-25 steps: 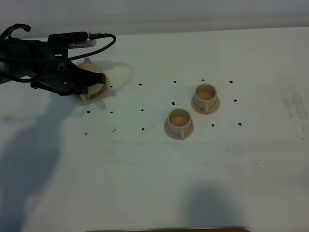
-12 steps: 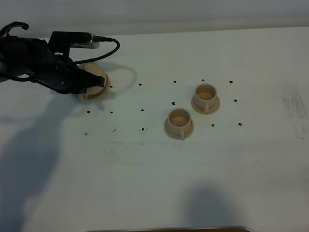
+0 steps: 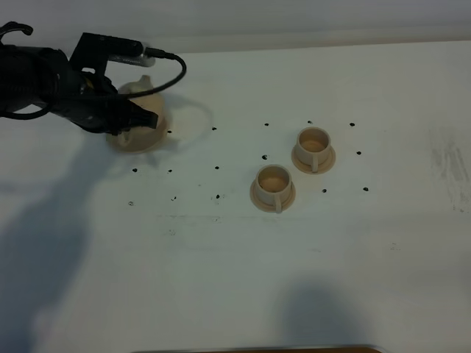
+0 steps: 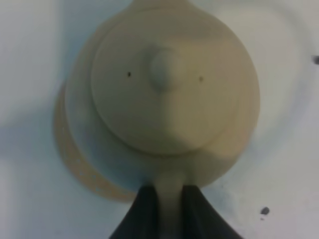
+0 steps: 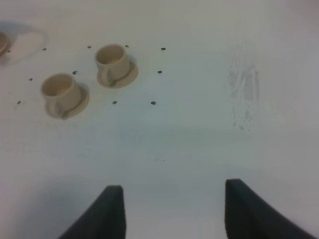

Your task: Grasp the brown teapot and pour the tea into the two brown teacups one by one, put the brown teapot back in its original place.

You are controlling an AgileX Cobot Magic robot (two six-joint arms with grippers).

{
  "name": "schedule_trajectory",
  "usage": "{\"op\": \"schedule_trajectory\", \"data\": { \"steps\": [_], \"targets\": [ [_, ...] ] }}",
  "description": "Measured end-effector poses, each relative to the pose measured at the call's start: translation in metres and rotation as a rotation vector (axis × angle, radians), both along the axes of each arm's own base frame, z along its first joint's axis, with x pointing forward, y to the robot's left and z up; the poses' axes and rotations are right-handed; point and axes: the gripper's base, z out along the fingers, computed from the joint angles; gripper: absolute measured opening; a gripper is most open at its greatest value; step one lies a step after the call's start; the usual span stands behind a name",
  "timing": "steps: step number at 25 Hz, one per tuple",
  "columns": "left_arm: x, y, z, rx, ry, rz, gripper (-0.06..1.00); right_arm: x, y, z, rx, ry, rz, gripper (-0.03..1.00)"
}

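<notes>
With the left end effector (image 4: pixel 171 211) clamped on the handle (image 4: pixel 170 185) of the brown teapot (image 4: pixel 169 99), over its saucer (image 4: pixel 67 149) on the bench's (image 3: pixel 221 279) left side, the grasp looks made; next comes a level lift and carry to the nearer teacup (image 3: pixel 273 184), well apart.

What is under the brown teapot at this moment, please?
A flat beige saucer lies under the teapot. Only one curved edge of it shows. The teapot covers the rest, so whether they touch cannot be told.

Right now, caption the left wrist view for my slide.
Fingers shut on the handle of the brown teapot, lid on, saucer edge showing.
</notes>
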Motion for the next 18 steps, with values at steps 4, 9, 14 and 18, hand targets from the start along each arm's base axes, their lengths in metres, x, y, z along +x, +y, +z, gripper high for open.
{"op": "schedule_trajectory", "data": {
  "steps": [4, 9, 14, 18],
  "targets": [
    [-0.003, -0.009, 0.004, 0.044, -0.020, -0.086, 0.17, 0.000, 0.000, 0.000, 0.000, 0.000, 0.000, 0.43],
    [-0.007, -0.025, 0.004, 0.079, -0.032, -0.198, 0.17, 0.000, 0.000, 0.000, 0.000, 0.000, 0.000, 0.43],
    [-0.013, -0.044, 0.004, 0.092, -0.044, -0.292, 0.17, 0.000, 0.000, 0.000, 0.000, 0.000, 0.000, 0.43],
    [-0.017, -0.057, 0.004, 0.098, -0.054, -0.361, 0.17, 0.000, 0.000, 0.000, 0.000, 0.000, 0.000, 0.43]
  ]
}}
